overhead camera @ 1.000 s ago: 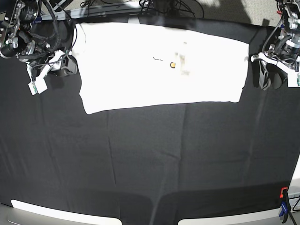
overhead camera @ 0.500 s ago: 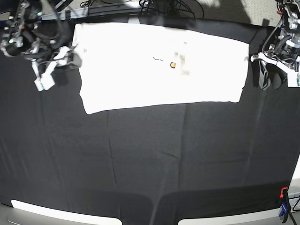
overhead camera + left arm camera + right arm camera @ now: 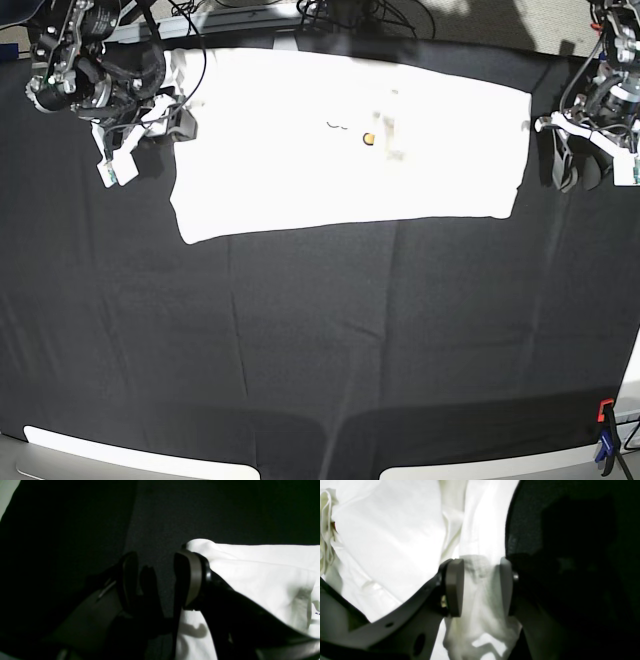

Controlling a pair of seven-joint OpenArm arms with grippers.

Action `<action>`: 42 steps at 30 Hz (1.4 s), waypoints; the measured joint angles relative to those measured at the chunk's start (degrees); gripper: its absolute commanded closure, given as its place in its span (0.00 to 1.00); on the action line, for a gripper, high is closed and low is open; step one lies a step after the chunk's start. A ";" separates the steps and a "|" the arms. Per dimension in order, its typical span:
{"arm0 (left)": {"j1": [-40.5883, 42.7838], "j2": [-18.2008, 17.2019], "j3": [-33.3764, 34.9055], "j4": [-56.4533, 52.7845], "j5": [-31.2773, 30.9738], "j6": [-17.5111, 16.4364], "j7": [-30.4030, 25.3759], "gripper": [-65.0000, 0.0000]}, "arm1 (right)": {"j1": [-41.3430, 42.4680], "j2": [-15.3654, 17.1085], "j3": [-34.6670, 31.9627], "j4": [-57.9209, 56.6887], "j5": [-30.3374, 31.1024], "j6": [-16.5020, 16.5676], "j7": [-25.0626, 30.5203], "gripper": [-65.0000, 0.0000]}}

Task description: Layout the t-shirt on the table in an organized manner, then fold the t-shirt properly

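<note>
1. The right hand [image 3: 480, 587] has its two pads on either side of a bunched fold of the shirt [image 3: 350, 140], at the shirt's edge.
2. The left hand [image 3: 155, 580] stands open over bare black cloth, holding nothing, just beside the shirt's other edge.
3. The shirt lies spread flat at the far side of the table [image 3: 320, 340].

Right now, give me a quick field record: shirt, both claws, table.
shirt: t-shirt lies spread flat at the table's far side
right claw: right claw has a bunch of the shirt's cloth between its pads
left claw: left claw open, empty, beside the shirt's edge over bare cloth
table: table, black cover, nothing on its near half
</note>
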 measured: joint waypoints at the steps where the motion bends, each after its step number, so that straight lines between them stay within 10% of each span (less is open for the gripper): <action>1: 0.00 0.00 0.00 0.00 0.00 0.00 0.00 0.61 | 0.02 -0.02 0.00 0.00 -1.73 0.00 1.68 0.63; 20: 0.00 0.00 0.00 0.00 0.00 0.00 -0.02 0.61 | 2.29 -2.64 -8.39 -0.55 3.21 -0.02 -3.15 0.64; 25: 0.00 -0.02 0.00 0.00 0.02 0.00 0.00 0.61 | 2.29 -2.69 -11.39 -0.52 -2.91 -0.02 2.51 0.95; 42: 0.00 0.00 0.00 0.00 2.84 0.00 -0.02 0.61 | 5.27 -2.78 -0.57 10.12 2.29 -0.07 -3.54 1.00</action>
